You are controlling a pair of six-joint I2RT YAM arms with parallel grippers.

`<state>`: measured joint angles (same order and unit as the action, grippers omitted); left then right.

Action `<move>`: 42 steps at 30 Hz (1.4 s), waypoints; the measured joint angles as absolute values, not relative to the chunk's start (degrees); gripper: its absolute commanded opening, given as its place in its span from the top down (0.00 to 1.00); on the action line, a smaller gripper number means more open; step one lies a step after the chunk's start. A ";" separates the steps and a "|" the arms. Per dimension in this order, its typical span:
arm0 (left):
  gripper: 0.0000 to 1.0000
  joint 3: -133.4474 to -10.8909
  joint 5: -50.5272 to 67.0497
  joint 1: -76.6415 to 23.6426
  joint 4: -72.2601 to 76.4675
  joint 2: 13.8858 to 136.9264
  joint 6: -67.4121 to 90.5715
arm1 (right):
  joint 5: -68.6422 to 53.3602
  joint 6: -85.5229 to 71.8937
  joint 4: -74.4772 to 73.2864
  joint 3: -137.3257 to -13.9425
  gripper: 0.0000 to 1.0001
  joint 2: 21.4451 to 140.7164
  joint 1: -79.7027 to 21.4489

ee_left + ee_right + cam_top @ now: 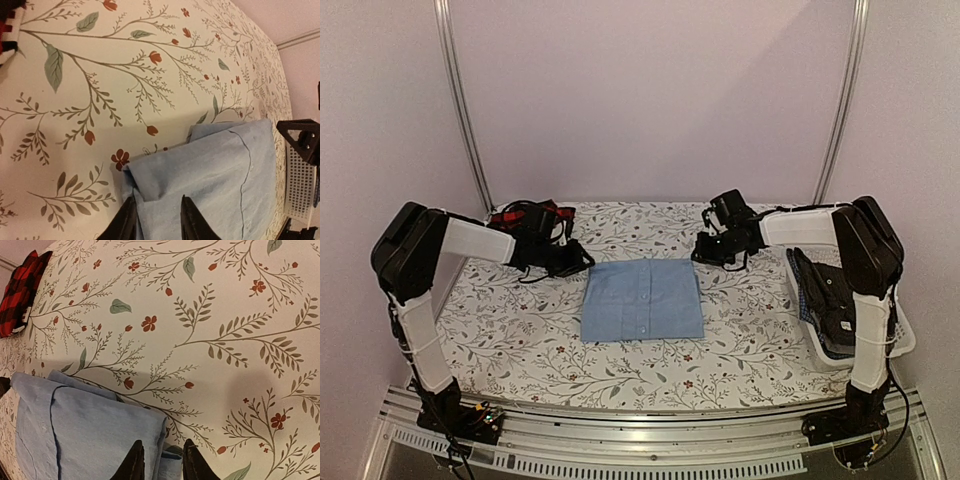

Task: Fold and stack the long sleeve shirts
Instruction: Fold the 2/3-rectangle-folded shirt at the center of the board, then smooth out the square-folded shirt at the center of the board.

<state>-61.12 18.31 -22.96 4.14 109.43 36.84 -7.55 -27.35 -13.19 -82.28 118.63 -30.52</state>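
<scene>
Top external view: the folded light blue button-front cloth shirt (642, 300) lies flat mid-table on the floral-printed tablecloth (520, 330), its button placket running near to far. The left gripper (578, 262) sits at its far-left corner and the right gripper (705, 250) at its far-right corner. In each wrist view the jaws stand narrowly parted over a corner fold, with no clear pinch on the cloth. A folded red-and-black plaid shirt (17, 295) rests at the far left, just beyond the left gripper, so the left arm is likely nearer to any stacking spot there. Dark checked shirts (825, 300) wait in the white plastic basket (905, 335) by the right arm. No brand, label or writing is readable.
</scene>
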 measured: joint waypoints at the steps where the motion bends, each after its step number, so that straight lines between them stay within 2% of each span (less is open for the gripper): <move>1: 0.56 -61.49 17.85 -22.57 3.44 109.43 36.77 | -7.35 -26.70 -13.58 -82.85 0.59 119.15 -30.20; 3: 0.47 -62.30 16.73 -21.87 2.35 109.40 36.12 | -6.79 -26.02 -14.44 -83.48 0.49 119.42 -29.78; 7: 0.46 -62.74 14.81 -21.47 -0.91 107.63 35.18 | -4.43 -24.60 -17.15 -85.76 0.46 119.20 -29.71; 11: 0.53 -62.08 14.09 -22.31 -3.38 102.35 35.07 | -2.33 -23.77 -19.66 -86.08 0.55 116.38 -31.55; 16: 0.75 -61.36 15.03 -26.02 -3.79 97.45 35.94 | -2.76 -23.20 -19.55 -86.43 0.71 112.97 -36.62; 19: 0.82 -61.49 16.62 -28.27 -3.68 98.39 36.73 | -4.89 -23.20 -18.79 -87.35 0.74 113.54 -39.16; 23: 0.86 -64.31 18.59 -29.54 -3.95 104.29 37.10 | -8.27 -23.29 -17.63 -90.04 0.74 117.62 -40.60; 30: 0.88 -73.87 18.85 -28.62 -4.91 116.73 36.47 | -11.86 -23.29 -17.39 -96.01 0.74 127.22 -38.54; 35: 0.89 -77.67 18.76 -26.92 -6.11 121.03 35.90 | -15.11 -23.44 -17.10 -97.19 0.74 131.39 -35.73; 42: 0.88 -80.03 18.83 -24.86 -7.03 124.86 35.20 | -19.20 -24.60 -15.75 -97.19 0.67 132.57 -31.70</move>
